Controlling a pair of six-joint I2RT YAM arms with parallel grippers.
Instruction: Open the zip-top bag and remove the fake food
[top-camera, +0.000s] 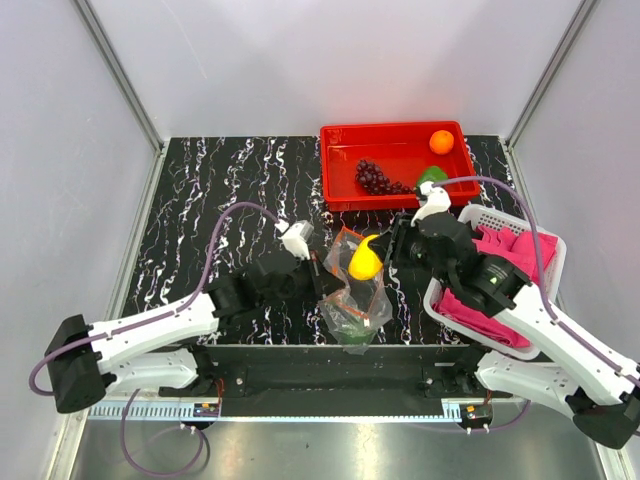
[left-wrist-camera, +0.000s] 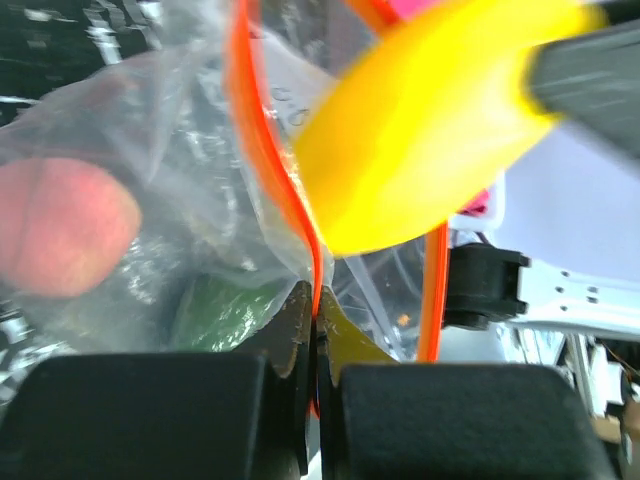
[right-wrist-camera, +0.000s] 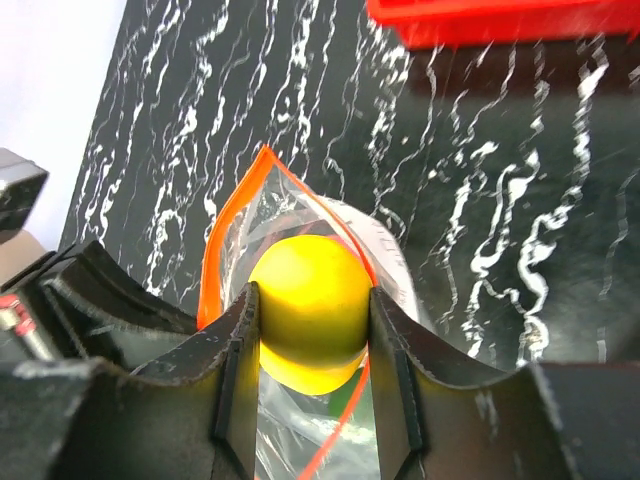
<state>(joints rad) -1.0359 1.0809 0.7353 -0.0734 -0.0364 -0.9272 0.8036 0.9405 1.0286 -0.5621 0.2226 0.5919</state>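
On marbled table (top-camera: 220, 190), near the middle, pinned zip-top bag (top-camera: 352, 318) by its orange strip in closed left pincer (left-wrist-camera: 315, 312) and clamped yellow fruit (top-camera: 363, 260) at bag's mouth in right pincer (right-wrist-camera: 310, 330), mid-removal; next likely called for lifting fruit clear toward far red tray (top-camera: 400, 160).

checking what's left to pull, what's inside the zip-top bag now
A green piece and a pinkish round piece show through the bag; the yellow fruit sits at the mouth in the right gripper. Crinkles hide anything else.
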